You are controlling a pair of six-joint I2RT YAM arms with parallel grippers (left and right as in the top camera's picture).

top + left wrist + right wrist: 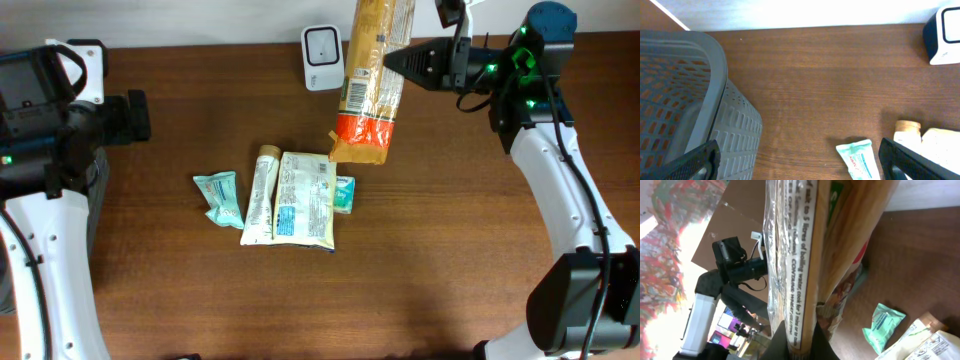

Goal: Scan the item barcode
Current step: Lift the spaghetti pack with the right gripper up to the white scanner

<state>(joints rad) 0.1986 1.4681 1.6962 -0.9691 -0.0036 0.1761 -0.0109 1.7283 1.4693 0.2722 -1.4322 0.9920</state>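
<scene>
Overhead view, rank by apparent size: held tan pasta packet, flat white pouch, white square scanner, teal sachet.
1. tan pasta packet (raised nearer camera, so unsure)
2. flat white pouch
3. white square scanner and teal sachet look alike

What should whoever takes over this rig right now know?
Right tool: shut on the pasta pack, held off the table beside the scanner.
Left tool: open, empty, next to the basket.
Lying mid-table: sachet, tube, pouch.
Done: pack picked up and at the scanner.
Left: turn its barcode to the scanner; whether it has scanned cannot be told.
</scene>
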